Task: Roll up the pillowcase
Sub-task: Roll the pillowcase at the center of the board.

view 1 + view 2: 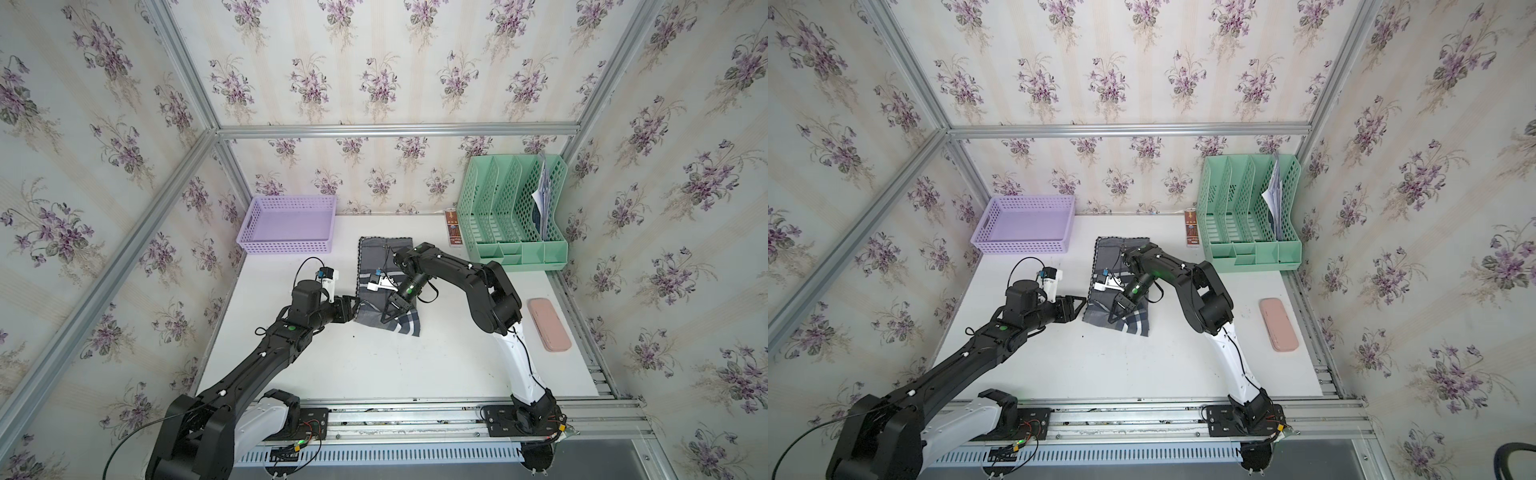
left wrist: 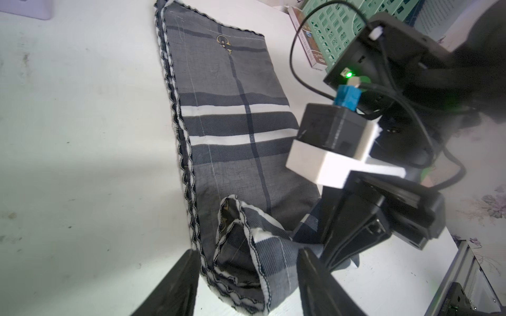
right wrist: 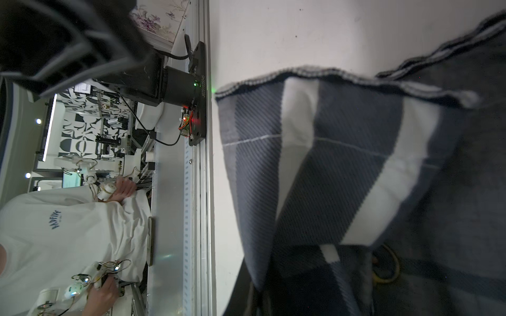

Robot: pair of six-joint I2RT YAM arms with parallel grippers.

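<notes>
Grey plaid cloth pillowcase (image 1: 374, 257) lies midway across the white tabletop (image 1: 374, 365), near end loosely rolled. My left end effector (image 1: 355, 309) stands wide astride the roll; my right end effector (image 1: 386, 316), fully narrow, touches it.

Soft, even light falls from overhead in both top views. The tabletop (image 1: 374, 365) reads bright white, and the shadows under the arms are faint. The wide lens stretches the wallpaper (image 1: 62, 232) most at 9 and 3 o'clock. From the left wrist the tabletop looks washed out, with one grey shadow band. The left tool (image 2: 246, 254) is blurred and a green LED (image 2: 349, 74) flares. From the right wrist the pillowcase (image 3: 342, 169) is soft, its deeper folds murky, and a strip lamp (image 3: 49, 128) glares.
</notes>
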